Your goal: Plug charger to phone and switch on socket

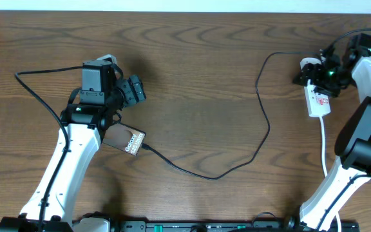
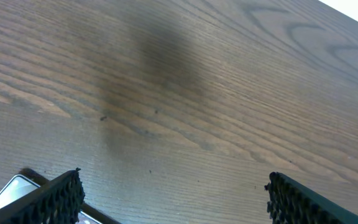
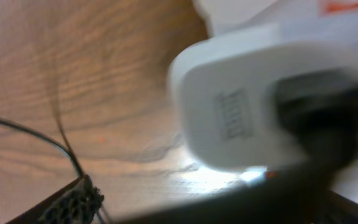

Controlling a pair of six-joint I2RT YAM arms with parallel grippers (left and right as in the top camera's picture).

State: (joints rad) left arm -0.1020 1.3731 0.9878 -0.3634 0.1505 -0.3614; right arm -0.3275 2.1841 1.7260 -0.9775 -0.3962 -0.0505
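Note:
The dark-brown phone [image 1: 127, 139] with white "Galaxy" lettering lies flat beside my left arm, and its corner shows in the left wrist view [image 2: 8, 194]. The charger's thin black cable [image 1: 263, 119] runs from the phone's right end across the table up to the black plug in the white adapter [image 1: 306, 64] at the far end of the white socket strip [image 1: 318, 102]. My left gripper [image 1: 136, 90] [image 2: 176, 199] is open and empty, above and beyond the phone. My right gripper [image 1: 314, 71] [image 3: 185, 211] is open, close over the blurred socket end [image 3: 229, 112] and the adapter [image 3: 319, 106].
The socket's white cord [image 1: 325, 151] runs down toward the right arm's base. The black cable [image 3: 30, 134] lies on the wood left of the right gripper's finger. The table's far edge is well beyond the right gripper.

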